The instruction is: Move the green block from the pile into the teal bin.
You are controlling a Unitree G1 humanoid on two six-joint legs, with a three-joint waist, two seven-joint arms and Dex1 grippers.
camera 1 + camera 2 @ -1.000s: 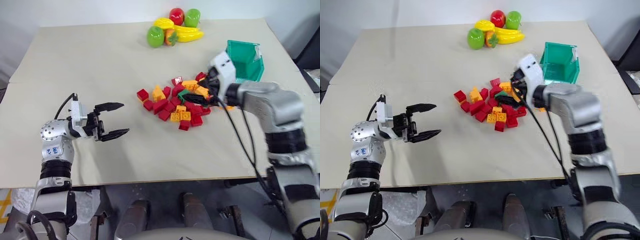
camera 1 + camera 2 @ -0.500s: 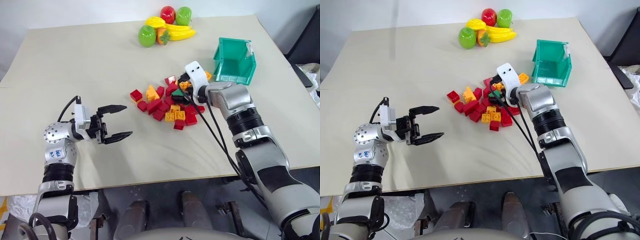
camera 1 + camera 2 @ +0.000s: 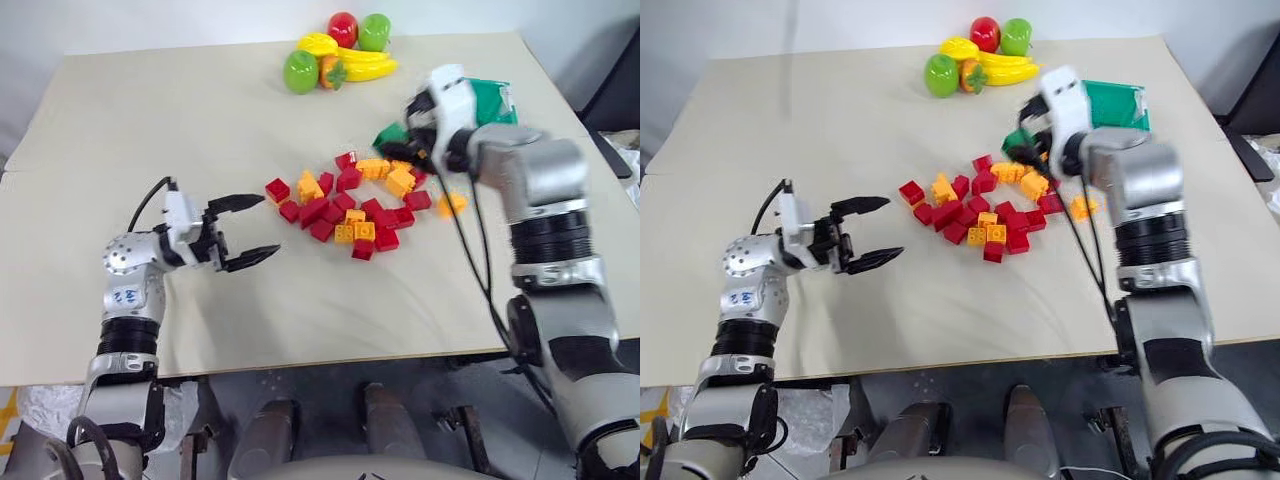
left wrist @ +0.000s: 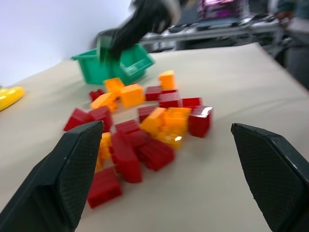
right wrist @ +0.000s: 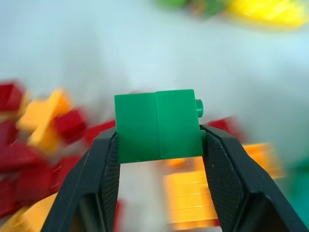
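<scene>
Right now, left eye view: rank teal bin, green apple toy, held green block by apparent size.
1. Teal bin, largest though partly hidden by the arm.
2. Green apple toy.
3. Green block, smallest, blurred in the right gripper.

Toy fruits (image 3: 342, 51) cluster at twelve o'clock on the beige counter (image 3: 200, 130): two green, one red, yellow bananas, touching one another near the far edge

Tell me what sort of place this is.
Probably a robot lab or test room, not a home. A plain board tabletop holds staged props: a pile of toy bricks, toy fruits and a teal bin. Desks with equipment stand behind it.
</scene>
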